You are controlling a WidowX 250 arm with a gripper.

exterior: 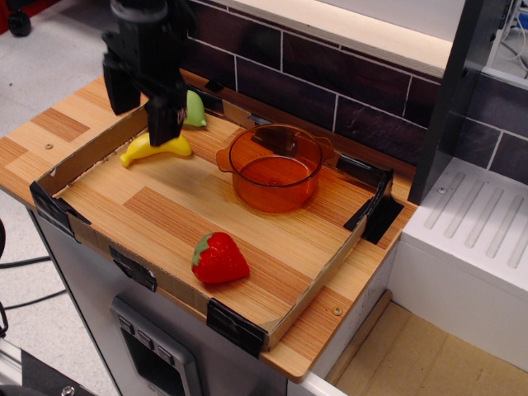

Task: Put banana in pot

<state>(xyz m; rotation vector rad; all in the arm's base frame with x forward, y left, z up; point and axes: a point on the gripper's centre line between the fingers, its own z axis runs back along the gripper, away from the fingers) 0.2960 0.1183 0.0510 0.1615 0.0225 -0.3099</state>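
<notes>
The wooden counter point(74, 111) carries a shallow cardboard tray point(309, 285), seemingly taped at its corners.

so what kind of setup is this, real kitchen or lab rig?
Likely a lab toy-kitchen rig: wooden countertop fenced with taped cardboard walls, plastic toy fruit such as the red strawberry, and a dark tiled backsplash behind.

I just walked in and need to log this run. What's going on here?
A single robot arm has its gripper open above the yellow banana, which lies at the back left of the cardboard tray. It has not grasped it yet. The orange pot in the middle of the tray is empty. A strawberry lies near the front edge, and a green pear sits behind the banana.
</notes>
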